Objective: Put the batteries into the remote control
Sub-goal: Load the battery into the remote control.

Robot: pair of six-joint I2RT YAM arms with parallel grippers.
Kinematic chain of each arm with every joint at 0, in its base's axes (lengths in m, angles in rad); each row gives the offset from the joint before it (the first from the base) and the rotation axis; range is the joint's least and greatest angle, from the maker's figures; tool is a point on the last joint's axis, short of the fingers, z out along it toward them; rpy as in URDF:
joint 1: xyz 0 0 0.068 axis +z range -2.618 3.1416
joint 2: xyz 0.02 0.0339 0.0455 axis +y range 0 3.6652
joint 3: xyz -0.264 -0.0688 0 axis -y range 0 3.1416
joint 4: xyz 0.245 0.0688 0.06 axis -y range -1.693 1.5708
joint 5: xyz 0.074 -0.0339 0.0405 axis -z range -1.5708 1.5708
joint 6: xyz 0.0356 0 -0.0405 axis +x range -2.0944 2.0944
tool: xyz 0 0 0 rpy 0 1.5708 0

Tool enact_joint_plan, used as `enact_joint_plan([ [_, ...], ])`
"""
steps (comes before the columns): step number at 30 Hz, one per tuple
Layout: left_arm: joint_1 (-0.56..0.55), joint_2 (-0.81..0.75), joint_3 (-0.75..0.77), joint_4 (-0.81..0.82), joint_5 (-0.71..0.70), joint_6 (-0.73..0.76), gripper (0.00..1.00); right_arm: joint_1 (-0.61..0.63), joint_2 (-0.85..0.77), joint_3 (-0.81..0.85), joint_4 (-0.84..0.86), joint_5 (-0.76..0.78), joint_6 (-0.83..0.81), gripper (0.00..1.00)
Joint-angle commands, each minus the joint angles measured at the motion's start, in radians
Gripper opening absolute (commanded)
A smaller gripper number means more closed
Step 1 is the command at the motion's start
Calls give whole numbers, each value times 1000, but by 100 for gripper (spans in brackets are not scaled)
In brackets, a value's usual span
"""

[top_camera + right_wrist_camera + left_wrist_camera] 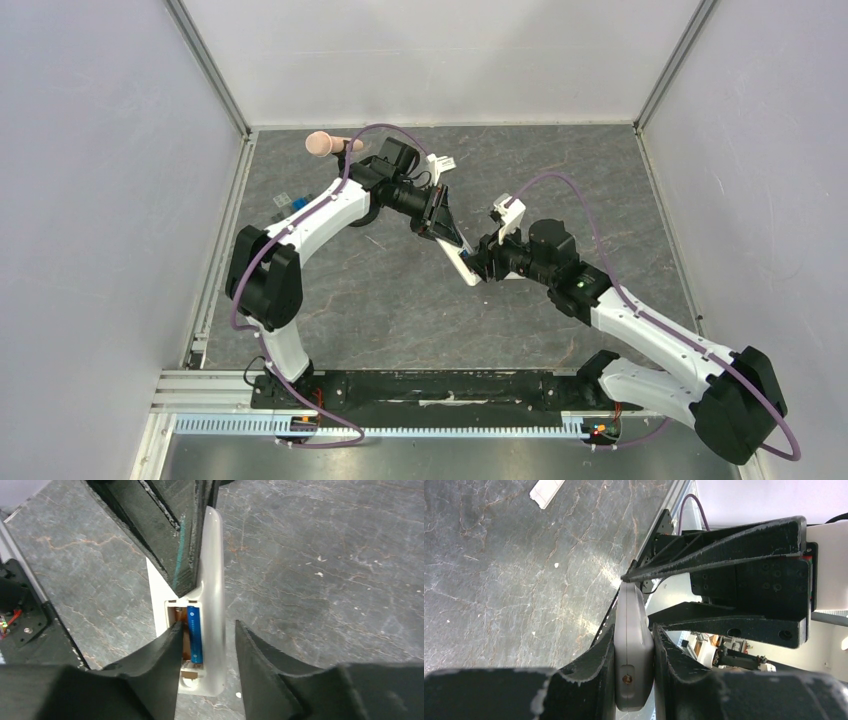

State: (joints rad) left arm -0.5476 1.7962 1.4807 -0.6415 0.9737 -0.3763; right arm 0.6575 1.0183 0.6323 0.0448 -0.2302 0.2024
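Note:
My left gripper point(634, 615) is shut on the white remote control point(634, 650) and holds it edge-up above the table, where the two arms meet point(452, 240). The remote point(212, 580) has its back compartment uncovered, and a bright blue battery point(195, 635) lies lengthwise inside. My right gripper point(208, 624) straddles the remote's free end with its jaws open. One of its fingers point(170, 645) reaches into the compartment beside the blue battery. The other finger stands apart from the remote's face. The first finger hides part of the compartment.
A pink microphone point(322, 144) lies at the back left, with a small blue brick point(298, 204) near the left wall. A small flat white piece point(546, 491) lies on the grey stone-patterned table point(400, 300). White walls enclose the table on three sides.

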Motion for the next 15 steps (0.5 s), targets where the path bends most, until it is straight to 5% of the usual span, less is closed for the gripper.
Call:
enact_joint_plan([
  [1, -4, -25, 55, 10, 23, 36, 2, -1, -24, 76, -12, 42, 54, 53],
  [6, 4, -46, 44, 10, -34, 89, 2, -12, -91, 127, -43, 62, 121, 73],
  [11, 11, -109, -15, 21, -124, 223, 2, -41, -135, 154, -155, 135, 165, 76],
  [15, 11, -237, -171, 169, -131, 297, 2, -87, -97, 152, -281, 333, 179, 76],
])
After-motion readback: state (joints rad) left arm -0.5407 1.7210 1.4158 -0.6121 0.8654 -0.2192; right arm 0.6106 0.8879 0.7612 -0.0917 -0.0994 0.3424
